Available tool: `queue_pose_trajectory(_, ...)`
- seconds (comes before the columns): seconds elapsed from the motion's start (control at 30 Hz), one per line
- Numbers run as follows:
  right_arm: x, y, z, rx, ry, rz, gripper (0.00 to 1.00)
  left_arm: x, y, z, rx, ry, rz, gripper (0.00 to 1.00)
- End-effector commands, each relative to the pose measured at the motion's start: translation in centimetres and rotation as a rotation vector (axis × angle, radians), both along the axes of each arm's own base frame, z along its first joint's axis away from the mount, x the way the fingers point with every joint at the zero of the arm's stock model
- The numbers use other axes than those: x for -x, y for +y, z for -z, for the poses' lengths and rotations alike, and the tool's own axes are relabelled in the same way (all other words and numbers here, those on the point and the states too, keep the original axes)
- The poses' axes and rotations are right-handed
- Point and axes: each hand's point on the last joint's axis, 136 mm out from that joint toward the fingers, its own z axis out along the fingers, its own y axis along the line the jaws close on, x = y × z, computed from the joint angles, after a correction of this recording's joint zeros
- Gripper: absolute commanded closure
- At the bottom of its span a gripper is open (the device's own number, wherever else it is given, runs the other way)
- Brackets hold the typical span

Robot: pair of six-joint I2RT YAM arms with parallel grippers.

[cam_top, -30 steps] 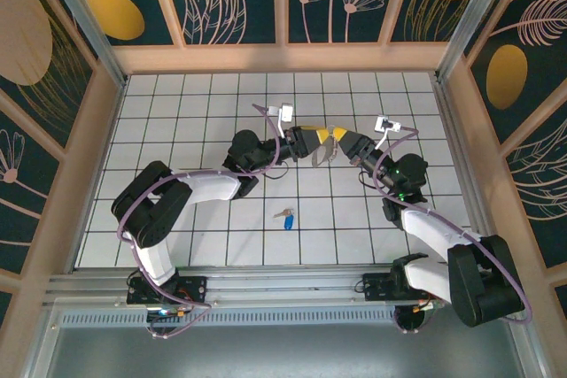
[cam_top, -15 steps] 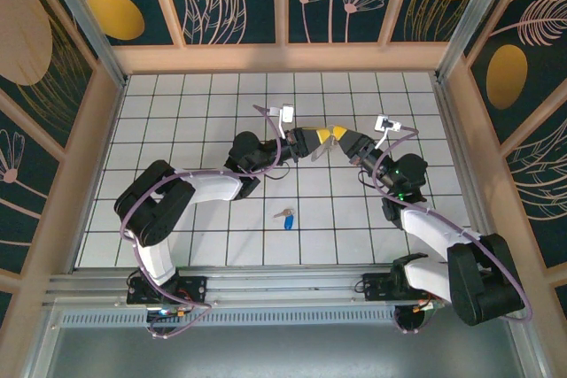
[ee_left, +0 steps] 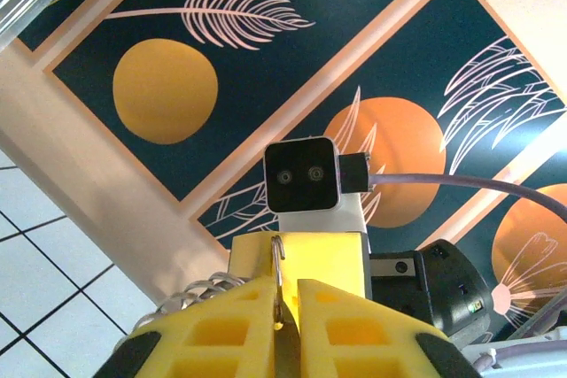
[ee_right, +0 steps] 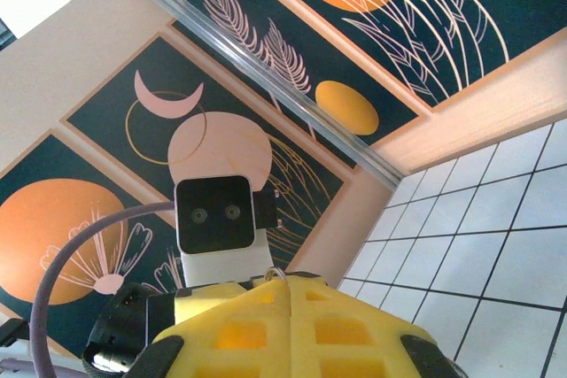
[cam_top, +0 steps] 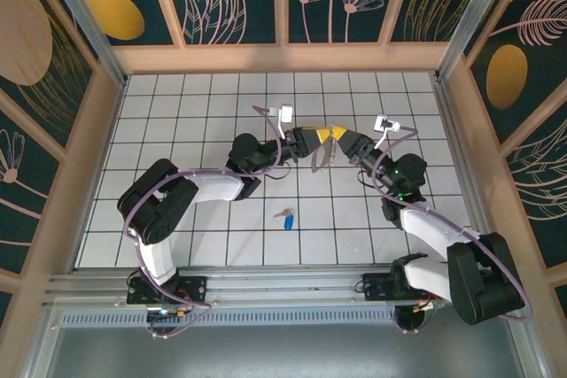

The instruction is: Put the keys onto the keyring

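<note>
The left tool [cam_top: 320, 136] has just closed on the thin pale silvery oval keyring [cam_top: 323, 156] at frame centre. The right tool [cam_top: 335, 136] is clamped on it too. The blue-headed silver key [cam_top: 286, 217] lies unthreaded on the white tiled tabletop [cam_top: 177, 130] below.

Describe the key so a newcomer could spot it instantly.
Start at the white tiled table inside the patterned enclosure. Between the two arms, a little nearer the front edge than where they meet, a small key lies flat and alone on the tiles. Its bright blue head sets it apart from the pale keyring further back.
</note>
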Motion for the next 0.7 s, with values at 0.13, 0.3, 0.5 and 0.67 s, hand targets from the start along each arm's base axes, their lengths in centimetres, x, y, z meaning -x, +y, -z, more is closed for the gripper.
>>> queue_pose_trajectory(0.13,0.4,0.3,-2.0,-0.008,-0.078,-0.011,1.00,1.0,-0.2,-2.1,0.066,-0.072,0.027,1.00)
queue_pose_trajectory(0.3,0.5,0.4,-2.0,-0.006,-0.079,-0.015,1.00,1.0,-0.1,-2.2,0.073,-0.079,0.028,1.00)
queue_pose_trajectory(0.5,0.4,-0.1,-1.9,0.020,-0.066,0.010,0.63,0.5,0.9,-2.3,0.087,-0.091,-0.049,1.00)
queue_pose_trajectory(0.67,1.1,-1.8,-0.8,0.071,-0.028,0.074,0.47,-1.1,3.2,-1.5,0.049,-0.096,-0.176,1.00)
